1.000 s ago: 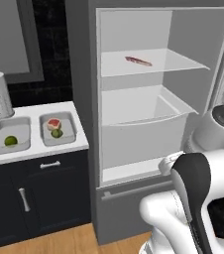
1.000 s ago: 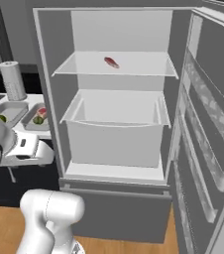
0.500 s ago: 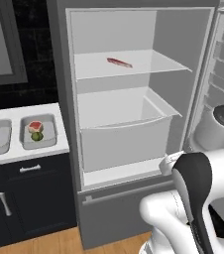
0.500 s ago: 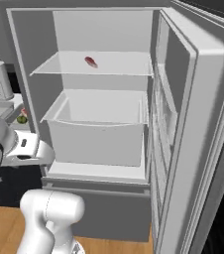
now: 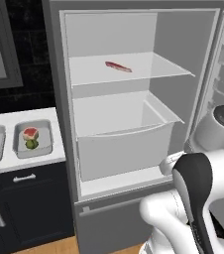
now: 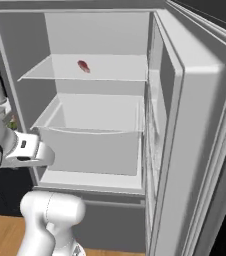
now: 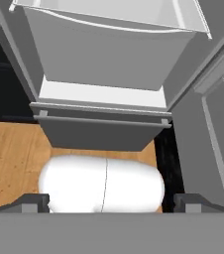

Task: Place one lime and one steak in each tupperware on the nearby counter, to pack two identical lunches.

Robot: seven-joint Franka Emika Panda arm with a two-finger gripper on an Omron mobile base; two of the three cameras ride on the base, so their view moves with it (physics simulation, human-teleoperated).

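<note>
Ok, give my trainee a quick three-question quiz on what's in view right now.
1. True or false: the fridge door is open.
2. Where does the steak lie? A) on the upper fridge shelf B) in the drawer C) on the counter
3. What sits in the nearer tupperware on the counter?

Key: 1 true. 2 A. 3 one steak piece and one lime.

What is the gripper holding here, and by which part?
Nothing. The gripper is open with nothing between its fingertips, aimed at the fridge's lower front. The steak lies on the fridge shelf.
</note>
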